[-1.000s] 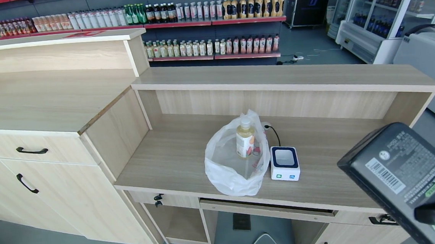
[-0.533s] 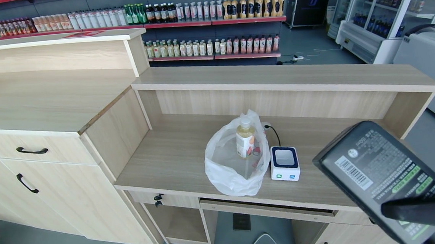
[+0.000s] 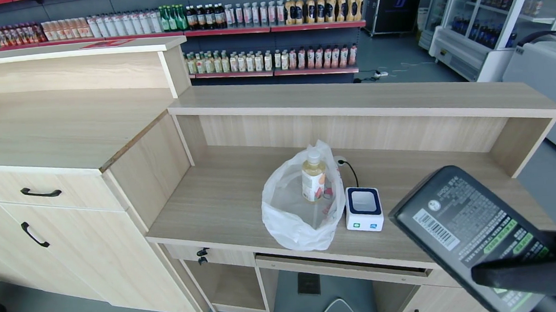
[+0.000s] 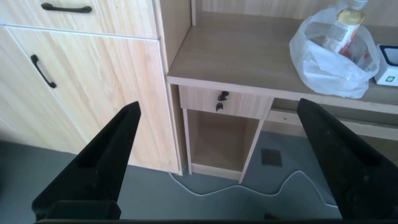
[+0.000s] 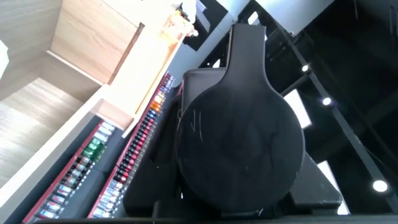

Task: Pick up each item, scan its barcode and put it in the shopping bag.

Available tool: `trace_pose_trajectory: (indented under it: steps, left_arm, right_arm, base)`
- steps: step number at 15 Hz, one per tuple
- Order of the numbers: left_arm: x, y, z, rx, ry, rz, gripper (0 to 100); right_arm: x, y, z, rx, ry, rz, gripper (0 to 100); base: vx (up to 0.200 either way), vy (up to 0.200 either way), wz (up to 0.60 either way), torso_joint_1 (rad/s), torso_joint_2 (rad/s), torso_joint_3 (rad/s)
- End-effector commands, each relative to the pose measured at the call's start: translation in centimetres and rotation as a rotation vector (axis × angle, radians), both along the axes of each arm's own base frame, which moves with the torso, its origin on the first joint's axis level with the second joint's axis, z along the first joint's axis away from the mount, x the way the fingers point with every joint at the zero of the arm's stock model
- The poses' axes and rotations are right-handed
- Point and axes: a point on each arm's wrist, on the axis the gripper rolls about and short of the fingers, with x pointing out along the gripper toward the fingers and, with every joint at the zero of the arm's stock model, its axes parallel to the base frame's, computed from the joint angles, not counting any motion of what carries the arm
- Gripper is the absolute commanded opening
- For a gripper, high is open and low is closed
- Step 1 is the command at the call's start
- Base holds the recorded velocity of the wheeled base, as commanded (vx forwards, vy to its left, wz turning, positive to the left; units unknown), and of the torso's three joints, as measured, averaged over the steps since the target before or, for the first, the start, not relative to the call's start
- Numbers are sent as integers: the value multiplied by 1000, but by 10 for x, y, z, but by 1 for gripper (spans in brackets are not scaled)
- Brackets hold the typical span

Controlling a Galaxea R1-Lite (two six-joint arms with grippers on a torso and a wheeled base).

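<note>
My right gripper is shut on a black flat-sided container, held tilted at the lower right, in front of the counter. Its barcode label faces up and towards the head camera. The container's round black end looms close in the right wrist view. A white scanner with a dark blue window sits on the lower counter shelf. Just left of it stands the white shopping bag with a yellow bottle upright inside. My left gripper is held open high before the counter front, with nothing between its fingers.
A black cable runs from the scanner to the back wall of the shelf. A raised ledge overhangs the shelf behind. A taller cabinet with drawers stands to the left. Store shelves with drinks lie beyond.
My right gripper has carried the black container leftwards, closer to the scanner, and lately a little lower. Bag, bottle and scanner have not moved.
</note>
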Motion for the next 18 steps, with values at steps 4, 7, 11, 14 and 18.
trace_pose_trajectory:
  steps: [4,7,11,14,18]
  left_arm:
    - [0,0,0,0,0,-1,100]
    - [0,0,0,0,0,-1,100]
    - [0,0,0,0,0,0,100]
    - [0,0,0,0,0,0,100]
    - [0,0,0,0,0,-1,100]
  right_arm:
    - [0,1,-1,-4,6,6,0]
    - [-1,1,2,12,36,6,0]
    - [-1,-37,25,233,409,-307,0]
    - [-12,-63,35,611,713,-641,0]
    - [2,-88,17,1388,1078,-1031,0]
  base:
    - [0,0,0,0,0,0]
    - [0,0,0,0,0,0]
    - [0,0,0,0,0,0]
    - [0,0,0,0,0,0]
    - [0,0,0,0,0,0]
